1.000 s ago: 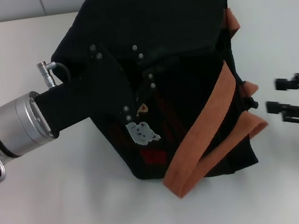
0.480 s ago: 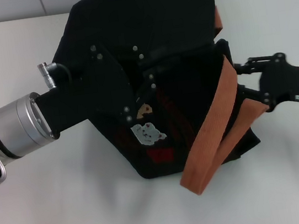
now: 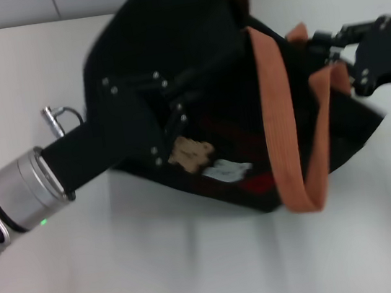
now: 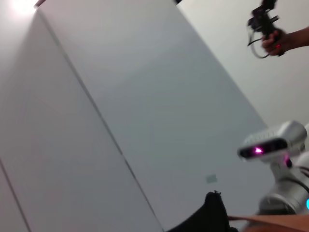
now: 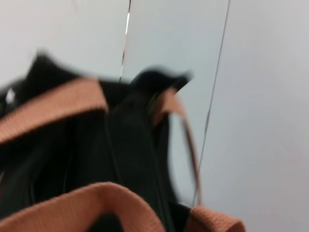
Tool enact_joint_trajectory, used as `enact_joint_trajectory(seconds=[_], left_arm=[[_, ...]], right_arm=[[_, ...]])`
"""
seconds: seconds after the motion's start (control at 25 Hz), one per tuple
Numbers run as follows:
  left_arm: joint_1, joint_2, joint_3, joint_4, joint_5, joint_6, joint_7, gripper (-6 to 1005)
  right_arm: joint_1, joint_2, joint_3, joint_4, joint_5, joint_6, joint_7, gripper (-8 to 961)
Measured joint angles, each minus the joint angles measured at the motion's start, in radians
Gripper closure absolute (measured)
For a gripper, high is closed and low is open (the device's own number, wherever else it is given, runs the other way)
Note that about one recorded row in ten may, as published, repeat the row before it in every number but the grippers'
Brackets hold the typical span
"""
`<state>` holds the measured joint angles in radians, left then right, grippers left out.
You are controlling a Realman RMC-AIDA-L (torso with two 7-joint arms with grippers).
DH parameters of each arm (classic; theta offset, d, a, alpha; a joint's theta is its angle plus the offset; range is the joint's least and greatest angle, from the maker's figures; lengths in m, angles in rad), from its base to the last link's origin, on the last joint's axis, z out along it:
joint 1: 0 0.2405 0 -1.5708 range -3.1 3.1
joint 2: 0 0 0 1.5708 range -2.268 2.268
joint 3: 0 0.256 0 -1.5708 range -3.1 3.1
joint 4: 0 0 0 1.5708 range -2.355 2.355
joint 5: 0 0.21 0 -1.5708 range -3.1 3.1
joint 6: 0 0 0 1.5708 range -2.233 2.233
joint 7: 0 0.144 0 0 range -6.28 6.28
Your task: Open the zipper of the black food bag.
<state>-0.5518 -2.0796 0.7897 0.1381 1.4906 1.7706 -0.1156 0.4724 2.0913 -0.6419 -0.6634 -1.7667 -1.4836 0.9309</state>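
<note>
The black food bag (image 3: pixel 189 52) lies skewed across the middle of the white table, its orange-brown handles (image 3: pixel 279 120) looping over its right half. A red mark (image 3: pixel 259 181) and bear patches (image 3: pixel 191 154) show on its near side. I cannot make out the zipper in any view. My left gripper (image 3: pixel 173 117) reaches in from the lower left and lies over the bag's left part, dark against the fabric. My right gripper (image 3: pixel 321 47) is at the bag's far right end, next to a handle. The right wrist view shows black fabric (image 5: pixel 130 145) and orange webbing (image 5: pixel 53 108) close up.
The white table (image 3: pixel 90 278) spreads around the bag, with a tiled wall behind it. In the left wrist view I see the wall, a scrap of the bag (image 4: pixel 212 217), the robot's head (image 4: pixel 273 142) and a person's hand (image 4: pixel 285 41) holding a device.
The bag has swung round, its right end moving back and its near edge now slanting. My right gripper moved back with that end. The left arm turned and dropped lower.
</note>
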Motion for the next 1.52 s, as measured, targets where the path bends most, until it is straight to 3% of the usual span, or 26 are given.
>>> enact_joint_trajectory(seconds=[0.4, 0.8, 1.04, 1.12, 1.2, 1.24, 1.32, 1.4, 1.52], left_arm=[[0.07, -0.001, -0.061, -0.194, -0.006, -0.077, -0.009, 901], [0.172, 0.007, -0.109, -0.162, -0.01, -0.026, -0.015, 667], [0.217, 0.01, -0.121, -0.098, -0.012, 0.062, -0.102, 546], [0.243, 0.015, -0.109, -0.012, 0.003, 0.096, -0.259, 506], [0.252, 0.018, -0.097, 0.025, 0.018, 0.105, -0.321, 352], [0.266, 0.022, -0.065, 0.106, 0.061, 0.134, -0.42, 275], [0.28, 0.026, -0.034, 0.172, 0.111, 0.181, -0.492, 220], [0.289, 0.03, -0.004, 0.221, 0.155, 0.217, -0.558, 165], [0.281, 0.031, 0.048, 0.252, 0.23, 0.207, -0.631, 164]], right_arm=[[0.011, -0.004, -0.021, -0.047, 0.076, -0.001, 0.136, 882], [-0.062, -0.007, -0.011, -0.019, 0.308, -0.019, 0.13, 643], [-0.15, -0.01, -0.011, -0.004, 0.391, -0.203, 0.158, 528], [-0.182, -0.02, -0.017, -0.007, 0.337, -0.317, 0.18, 489], [-0.189, -0.026, -0.019, -0.009, 0.297, -0.357, 0.188, 397], [-0.193, -0.032, -0.02, -0.008, 0.219, -0.416, 0.193, 350], [-0.194, -0.033, -0.02, -0.011, 0.126, -0.483, 0.193, 258], [-0.192, -0.031, -0.021, -0.017, 0.034, -0.536, 0.193, 227], [-0.184, -0.027, -0.02, -0.021, -0.054, -0.56, 0.201, 180]])
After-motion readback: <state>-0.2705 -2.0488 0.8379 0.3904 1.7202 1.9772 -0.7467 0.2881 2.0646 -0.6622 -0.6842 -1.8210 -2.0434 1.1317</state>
